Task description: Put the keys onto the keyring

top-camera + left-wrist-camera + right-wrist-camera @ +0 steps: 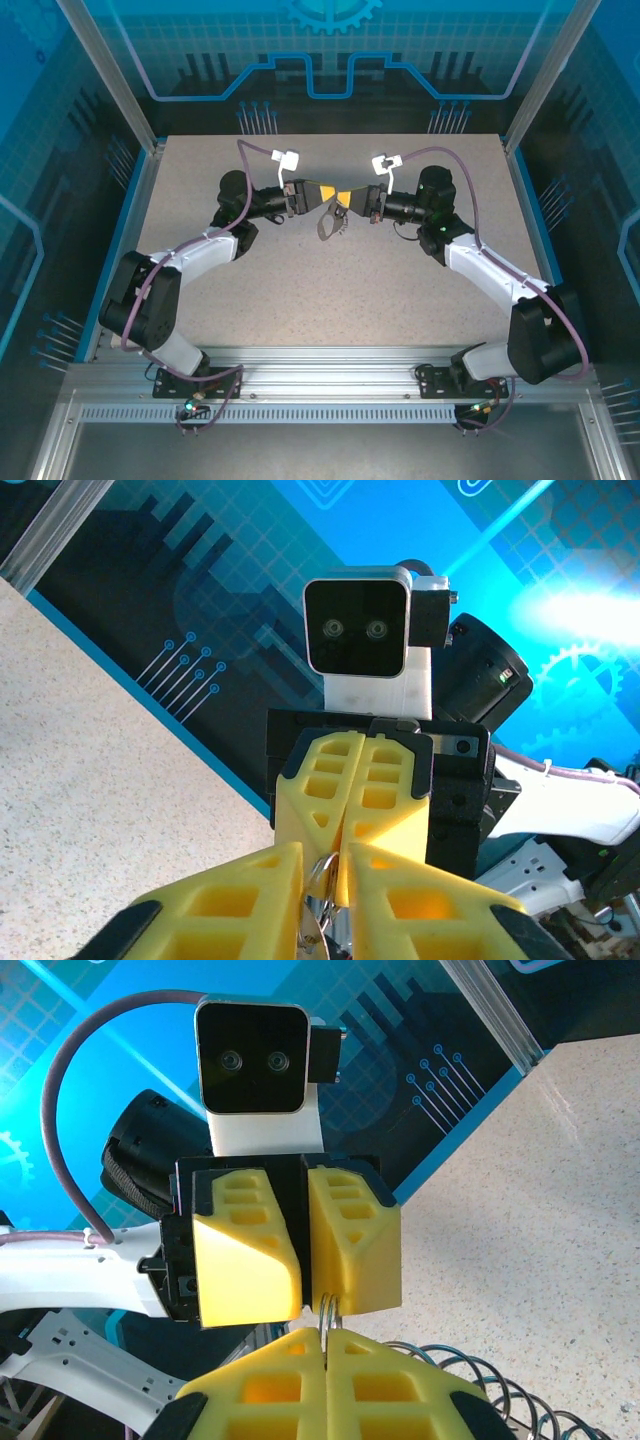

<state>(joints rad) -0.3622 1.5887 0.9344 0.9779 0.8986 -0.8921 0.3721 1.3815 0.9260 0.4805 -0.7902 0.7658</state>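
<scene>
My two grippers meet tip to tip above the middle of the table. The keyring (326, 226), a dark oval loop with a silvery fringe, hangs just under the meeting point. My right gripper (325, 1335) is shut on thin silvery wire rings (331, 1310) of that fringe; more coils (500, 1385) spread out beside its fingers. My left gripper (323, 858) faces it, its jaws drawn in to a narrow gap around a silvery ring (322, 878) but not yet pressing on it. I cannot pick out the keys; a silvery flat piece low between the left fingers is too hidden to name.
The speckled table (330, 300) lies below both arms. Each arm's wrist camera (358, 630) (252, 1058) faces the other closely. Cage posts and blue walls stand at the table's back and sides.
</scene>
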